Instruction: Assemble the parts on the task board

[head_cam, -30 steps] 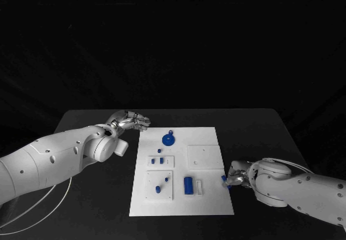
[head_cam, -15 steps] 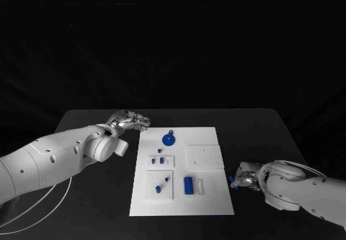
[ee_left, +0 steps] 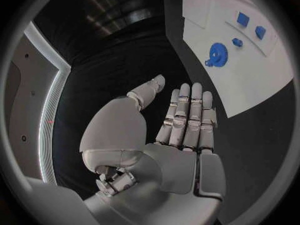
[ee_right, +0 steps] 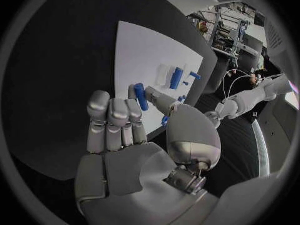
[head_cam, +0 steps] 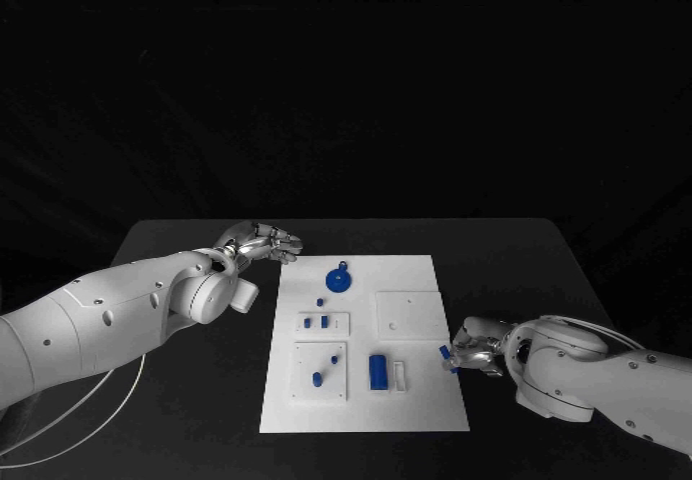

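One white task board (head_cam: 411, 400) lies in the middle of the black bench (head_cam: 173, 420). Nearest the robot, at the board's right edge, the right hand (head_cam: 473, 352) pinches one small blue peg (head_cam: 446, 353) between thumb and a finger, its other fingers curled together beside it; the right wrist view shows the peg (ee_right: 141, 96) standing up out of that pinch, above the board's edge.

Just left of it on the board lies one blue cylinder (head_cam: 378, 371) beside a small white block (head_cam: 400, 377). Further left, a raised white square plate (head_cam: 320, 372) carries two small blue parts (head_cam: 316, 378). Beyond that, a smaller white plate (head_cam: 323, 322) holds two blue blocks (head_cam: 326, 320), and a bare square plate (head_cam: 408, 313) sits to its right. One tiny blue piece (head_cam: 320, 301) lies ahead of the blocks, and farthest, one blue gear (head_cam: 338, 279).

No writing or label can be read on any part.

The left hand (head_cam: 263, 242) hovers off the board's far left corner, above the bench; the left wrist view shows its fingers (ee_left: 187, 117) straight and side by side, thumb apart, holding nothing.
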You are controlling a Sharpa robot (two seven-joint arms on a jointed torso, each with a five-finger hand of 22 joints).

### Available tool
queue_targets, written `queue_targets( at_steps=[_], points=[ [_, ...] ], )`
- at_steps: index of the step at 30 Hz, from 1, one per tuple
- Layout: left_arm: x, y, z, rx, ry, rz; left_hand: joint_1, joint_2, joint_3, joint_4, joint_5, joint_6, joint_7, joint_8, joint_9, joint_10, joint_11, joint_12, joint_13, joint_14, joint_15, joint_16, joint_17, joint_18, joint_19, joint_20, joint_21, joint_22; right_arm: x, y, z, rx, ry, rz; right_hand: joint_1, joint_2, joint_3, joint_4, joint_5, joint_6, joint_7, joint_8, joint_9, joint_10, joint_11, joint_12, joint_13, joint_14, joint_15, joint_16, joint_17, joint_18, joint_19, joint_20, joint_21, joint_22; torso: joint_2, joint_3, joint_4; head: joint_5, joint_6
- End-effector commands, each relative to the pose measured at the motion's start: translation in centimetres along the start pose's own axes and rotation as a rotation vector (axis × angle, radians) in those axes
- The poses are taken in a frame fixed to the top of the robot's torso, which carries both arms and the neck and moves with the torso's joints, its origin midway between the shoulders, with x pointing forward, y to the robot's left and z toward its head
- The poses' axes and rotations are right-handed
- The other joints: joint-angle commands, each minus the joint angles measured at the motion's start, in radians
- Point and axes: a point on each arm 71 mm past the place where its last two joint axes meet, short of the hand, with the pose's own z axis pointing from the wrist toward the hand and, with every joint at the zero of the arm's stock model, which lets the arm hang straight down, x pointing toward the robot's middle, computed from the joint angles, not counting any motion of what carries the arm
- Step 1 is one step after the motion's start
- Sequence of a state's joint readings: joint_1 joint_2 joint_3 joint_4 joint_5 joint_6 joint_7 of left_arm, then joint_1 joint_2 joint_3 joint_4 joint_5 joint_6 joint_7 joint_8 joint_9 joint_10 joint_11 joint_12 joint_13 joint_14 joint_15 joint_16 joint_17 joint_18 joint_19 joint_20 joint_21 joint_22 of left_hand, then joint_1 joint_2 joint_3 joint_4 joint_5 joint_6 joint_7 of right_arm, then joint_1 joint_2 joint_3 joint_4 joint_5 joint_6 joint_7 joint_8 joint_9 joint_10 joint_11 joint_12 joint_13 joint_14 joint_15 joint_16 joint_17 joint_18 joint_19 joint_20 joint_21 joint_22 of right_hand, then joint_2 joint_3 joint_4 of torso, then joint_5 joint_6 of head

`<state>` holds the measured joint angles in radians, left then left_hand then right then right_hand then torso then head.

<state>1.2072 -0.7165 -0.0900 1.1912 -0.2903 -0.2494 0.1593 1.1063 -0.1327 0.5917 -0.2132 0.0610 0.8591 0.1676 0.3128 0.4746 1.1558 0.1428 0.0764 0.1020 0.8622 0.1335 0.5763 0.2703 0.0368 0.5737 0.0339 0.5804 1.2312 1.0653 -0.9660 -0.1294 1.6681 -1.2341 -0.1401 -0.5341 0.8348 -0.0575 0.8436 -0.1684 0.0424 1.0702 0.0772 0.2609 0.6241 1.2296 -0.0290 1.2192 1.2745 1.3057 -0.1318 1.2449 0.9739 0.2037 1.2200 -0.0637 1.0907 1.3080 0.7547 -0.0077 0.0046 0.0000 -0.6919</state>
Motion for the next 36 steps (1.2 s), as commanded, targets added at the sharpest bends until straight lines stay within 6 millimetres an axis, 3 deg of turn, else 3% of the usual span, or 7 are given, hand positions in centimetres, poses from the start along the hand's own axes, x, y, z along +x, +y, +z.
queue_targets(
  at_steps=[1,4,15,24,36],
  points=[
    [0.3,-0.1,0.1,0.005,0.018,-0.007,-0.010,-0.001,-0.003,0.004,-0.005,-0.007,-0.002,0.003,-0.002,-0.004,-0.001,0.000,-0.001,0.006,0.003,-0.005,0.001,-0.003,0.000,0.003,-0.007,0.002,0.6,1.4,0.5,-0.039,0.050,0.065,-0.005,0.006,0.005,0.000,0.007,0.010,0.001,0.003,-0.001,0.008,-0.003,-0.002,0.000,0.005,-0.003,-0.004,-0.001,0.058,-0.001,0.006,0.007,0.016,0.001,-0.0005,-0.0009,0.005,-0.004],
    [0.6,-0.2,0.1,0.007,0.025,-0.008,-0.011,-0.001,-0.003,0.004,-0.005,-0.007,-0.002,0.003,-0.002,-0.004,-0.001,0.000,-0.001,0.006,0.003,-0.005,0.001,-0.003,0.000,0.003,-0.007,0.002,1.1,2.7,0.9,-0.062,0.059,0.064,-0.008,0.006,0.005,-0.002,0.007,0.010,0.001,0.002,-0.002,0.009,-0.003,-0.001,0.001,0.005,-0.004,-0.004,-0.001,0.058,-0.001,0.006,0.007,0.016,0.001,-0.0015,-0.0006,0.009,-0.004],
    [0.9,-0.3,0.3,0.010,0.030,-0.009,-0.012,-0.001,-0.004,0.005,-0.005,-0.007,-0.002,0.003,-0.002,-0.004,-0.001,0.000,-0.002,0.006,0.004,-0.006,0.003,-0.003,0.000,0.003,-0.008,0.002,3.1,4.8,2.4,-0.077,0.089,0.052,-0.009,0.009,0.007,-0.011,0.007,0.009,0.001,0.001,-0.004,0.007,-0.003,-0.003,0.000,0.004,-0.004,-0.005,-0.002,0.058,-0.001,0.005,0.008,0.016,0.001,0.0002,0.0013,0.013,-0.005],
    [0.9,-0.3,0.2,0.010,0.031,-0.009,-0.013,-0.002,-0.005,0.006,-0.005,-0.007,-0.002,0.003,-0.002,-0.004,-0.001,-0.001,-0.002,0.006,0.004,-0.007,0.004,-0.003,0.000,0.003,-0.008,0.003,4.3,5.2,2.9,-0.067,0.123,0.036,-0.012,0.013,0.007,-0.015,0.007,0.009,0.002,0.001,-0.005,0.006,-0.003,-0.004,-0.001,0.004,-0.004,-0.005,-0.002,0.058,-0.001,0.005,0.008,0.016,0.001,0.0002,-0.0004,0.014,-0.008],
    [0.7,-0.3,0.2,0.007,0.030,-0.009,-0.014,-0.002,-0.006,0.008,-0.005,-0.007,-0.002,0.004,-0.002,-0.004,-0.001,0.000,-0.002,0.005,0.004,-0.008,0.005,-0.003,0.000,0.003,-0.009,0.003,4.4,4.9,3.2,-0.046,0.138,0.009,-0.015,0.015,0.007,-0.021,0.007,0.009,0.002,0.000,-0.006,0.004,-0.002,-0.006,-0.002,0.005,-0.004,-0.005,-0.002,0.058,-0.002,0.005,0.008,0.016,0.001,-0.0012,-0.0002,0.017,-0.013]
  ],
)
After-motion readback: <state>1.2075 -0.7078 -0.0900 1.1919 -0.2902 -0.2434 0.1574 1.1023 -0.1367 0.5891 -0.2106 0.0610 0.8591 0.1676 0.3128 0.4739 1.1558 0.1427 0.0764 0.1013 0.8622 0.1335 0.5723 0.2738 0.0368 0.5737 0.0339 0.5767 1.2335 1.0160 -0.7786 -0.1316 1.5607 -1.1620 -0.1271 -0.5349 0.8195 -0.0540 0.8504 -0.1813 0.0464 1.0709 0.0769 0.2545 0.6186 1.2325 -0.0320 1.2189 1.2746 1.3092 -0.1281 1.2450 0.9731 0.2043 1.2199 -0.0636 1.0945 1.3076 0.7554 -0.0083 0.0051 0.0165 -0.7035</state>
